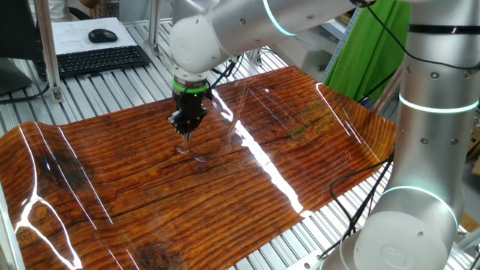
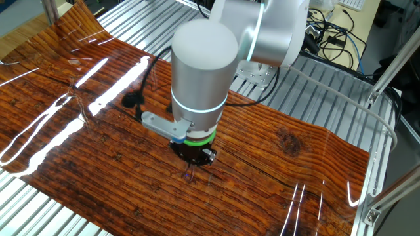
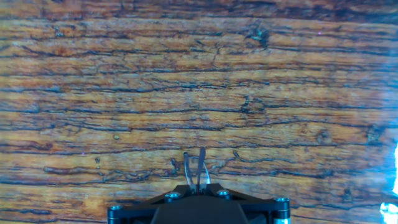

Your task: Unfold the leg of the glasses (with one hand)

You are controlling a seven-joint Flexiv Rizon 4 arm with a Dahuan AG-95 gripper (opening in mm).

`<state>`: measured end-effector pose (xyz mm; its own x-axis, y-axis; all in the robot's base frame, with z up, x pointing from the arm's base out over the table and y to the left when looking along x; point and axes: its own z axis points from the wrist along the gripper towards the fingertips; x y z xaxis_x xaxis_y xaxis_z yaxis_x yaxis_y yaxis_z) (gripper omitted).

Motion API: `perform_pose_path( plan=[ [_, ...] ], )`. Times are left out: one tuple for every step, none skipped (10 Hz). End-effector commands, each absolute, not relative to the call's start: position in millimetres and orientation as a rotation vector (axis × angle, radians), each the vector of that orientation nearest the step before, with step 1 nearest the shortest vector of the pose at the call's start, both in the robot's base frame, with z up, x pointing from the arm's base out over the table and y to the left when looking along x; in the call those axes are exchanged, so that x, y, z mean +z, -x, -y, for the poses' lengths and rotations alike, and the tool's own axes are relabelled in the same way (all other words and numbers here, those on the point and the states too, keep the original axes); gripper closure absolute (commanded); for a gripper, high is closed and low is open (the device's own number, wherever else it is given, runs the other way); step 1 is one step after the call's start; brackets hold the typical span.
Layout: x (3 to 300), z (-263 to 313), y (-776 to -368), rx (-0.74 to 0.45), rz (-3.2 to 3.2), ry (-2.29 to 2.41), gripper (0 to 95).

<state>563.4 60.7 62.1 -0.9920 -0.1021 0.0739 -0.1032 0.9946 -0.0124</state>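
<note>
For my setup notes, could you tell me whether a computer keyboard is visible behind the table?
Yes, a black keyboard lies on the desk beyond the wood-patterned table.

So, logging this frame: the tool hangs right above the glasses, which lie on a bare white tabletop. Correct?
Not quite. The glasses are over a glossy wood-grain sheet, not a bare white top, as one fixed view shows. Whether the tool is holding them can't be made out.

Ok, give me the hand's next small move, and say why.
Probably lower the hand a touch, straight down. It is right by the glasses, over the wood-grain table, and whether it is touching a leg is too small to tell. The fingers are closed.
</note>
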Motion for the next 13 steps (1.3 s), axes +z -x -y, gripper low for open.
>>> perform_pose_path(
  plan=[
    [73, -61, -565, 0.009, 3.064, -0.138, 95.0],
    [77, -60, -565, -0.003, 3.067, -0.129, 95.0],
    [85, -60, -566, -0.002, 3.067, -0.128, 95.0],
    [92, -59, -566, -0.002, 3.066, -0.123, 95.0],
    [98, -59, -566, -0.002, 3.065, -0.123, 95.0],
    [102, -58, -566, -0.005, 3.066, -0.122, 95.0],
    [108, -57, -565, -0.013, 3.068, -0.122, 95.0],
    [112, -57, -565, -0.016, 3.071, -0.123, 95.0],
    [123, -55, -566, -0.04, 3.082, -0.113, 95.0],
    [133, -54, -568, -0.042, 3.083, -0.111, 95.0],
    [143, -55, -572, -0.041, 3.08, -0.105, 95.0],
    [152, -55, -574, -0.045, 3.074, -0.104, 95.0],
    [155, -55, -576, -0.047, 3.075, -0.101, 95.0]
  ],
)
